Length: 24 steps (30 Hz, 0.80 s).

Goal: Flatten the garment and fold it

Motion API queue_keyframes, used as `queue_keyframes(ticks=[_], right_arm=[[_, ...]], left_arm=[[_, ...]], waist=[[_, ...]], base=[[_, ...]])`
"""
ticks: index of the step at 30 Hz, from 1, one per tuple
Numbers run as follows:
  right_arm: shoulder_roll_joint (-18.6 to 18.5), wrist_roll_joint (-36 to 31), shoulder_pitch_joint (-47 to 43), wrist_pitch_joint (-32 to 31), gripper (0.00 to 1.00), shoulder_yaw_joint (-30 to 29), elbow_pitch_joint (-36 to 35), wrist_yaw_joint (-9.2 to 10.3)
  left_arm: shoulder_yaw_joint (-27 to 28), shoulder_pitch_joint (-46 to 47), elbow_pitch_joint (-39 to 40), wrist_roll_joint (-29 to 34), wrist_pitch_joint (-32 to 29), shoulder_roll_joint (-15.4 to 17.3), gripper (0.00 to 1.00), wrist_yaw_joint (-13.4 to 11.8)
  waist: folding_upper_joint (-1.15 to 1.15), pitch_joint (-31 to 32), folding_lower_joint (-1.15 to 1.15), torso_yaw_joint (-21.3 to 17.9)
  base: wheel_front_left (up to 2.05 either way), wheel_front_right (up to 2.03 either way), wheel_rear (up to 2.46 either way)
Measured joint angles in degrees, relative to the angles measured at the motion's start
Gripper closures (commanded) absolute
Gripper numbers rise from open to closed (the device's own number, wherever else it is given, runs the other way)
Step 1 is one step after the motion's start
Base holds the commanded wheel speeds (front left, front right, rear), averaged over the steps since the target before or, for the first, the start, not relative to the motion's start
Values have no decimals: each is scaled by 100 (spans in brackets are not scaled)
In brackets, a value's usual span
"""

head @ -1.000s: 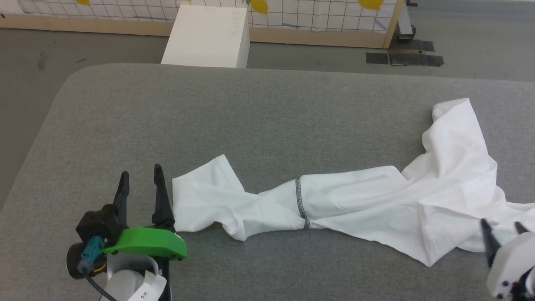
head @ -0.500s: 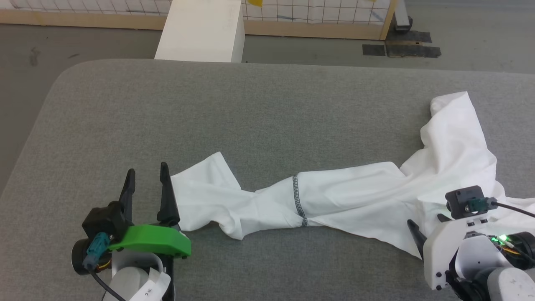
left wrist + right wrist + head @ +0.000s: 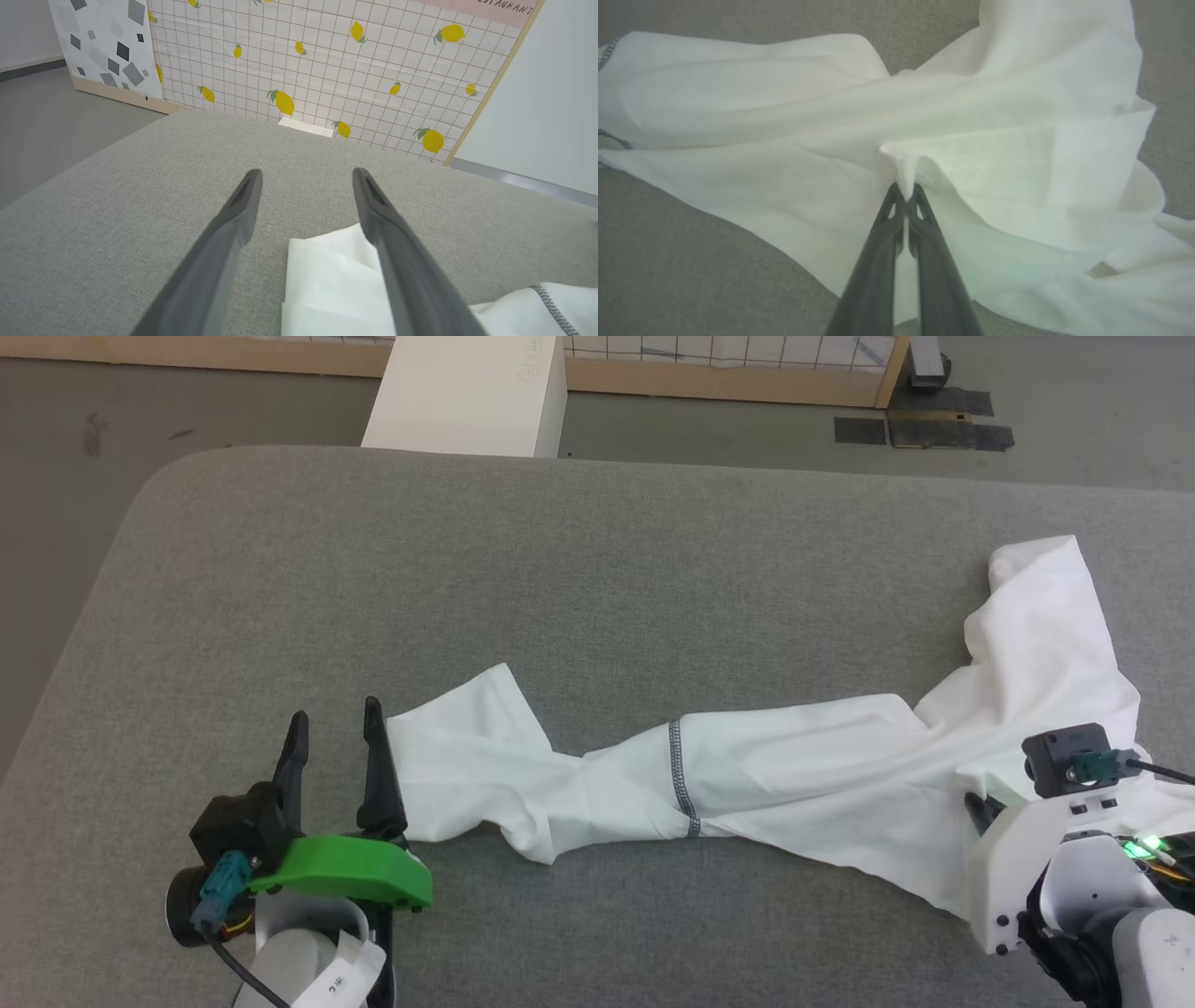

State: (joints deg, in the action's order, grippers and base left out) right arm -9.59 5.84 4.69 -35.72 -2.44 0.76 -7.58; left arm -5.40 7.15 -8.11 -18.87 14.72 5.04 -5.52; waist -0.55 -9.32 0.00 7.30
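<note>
A white garment (image 3: 794, 775) is lying crumpled in a long strip across a grey bench (image 3: 560, 569), its long axis running left to right. The right gripper (image 3: 906, 193) is leaning low over the right end, fingers pinching shut on a raised fold. The left gripper (image 3: 336, 709) is sitting just beside the left end, fingers spread wide, holding nothing.
</note>
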Motion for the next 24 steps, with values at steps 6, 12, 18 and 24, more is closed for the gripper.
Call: queue_keyframes(ticks=[6, 12, 18, 24], right_arm=[[-47, 221, -5, -65, 100, -77, -443, 0], [-73, 399, 636, -79, 100, 87, -647, 0], [-86, 423, 2392, -37, 100, 711, -113, 0], [-65, 409, 4380, 320, 100, 1392, 1133, -2]], left_arm=[[-27, 35, -34, -26, 0, -4, 0, 0], [-76, 144, -25, -33, 0, -20, 0, 1], [-252, 366, -27, -34, 1, -113, 0, 58], [-622, 703, -67, -100, 1, -174, 0, 152]], waist=[[0, 31, 0, -16], [0, -68, 0, -7], [0, -307, 0, 78], [0, -566, 0, 429]], base=[[0, 0, 0], [0, 0, 0], [0, 0, 0], [0, 0, 0]])
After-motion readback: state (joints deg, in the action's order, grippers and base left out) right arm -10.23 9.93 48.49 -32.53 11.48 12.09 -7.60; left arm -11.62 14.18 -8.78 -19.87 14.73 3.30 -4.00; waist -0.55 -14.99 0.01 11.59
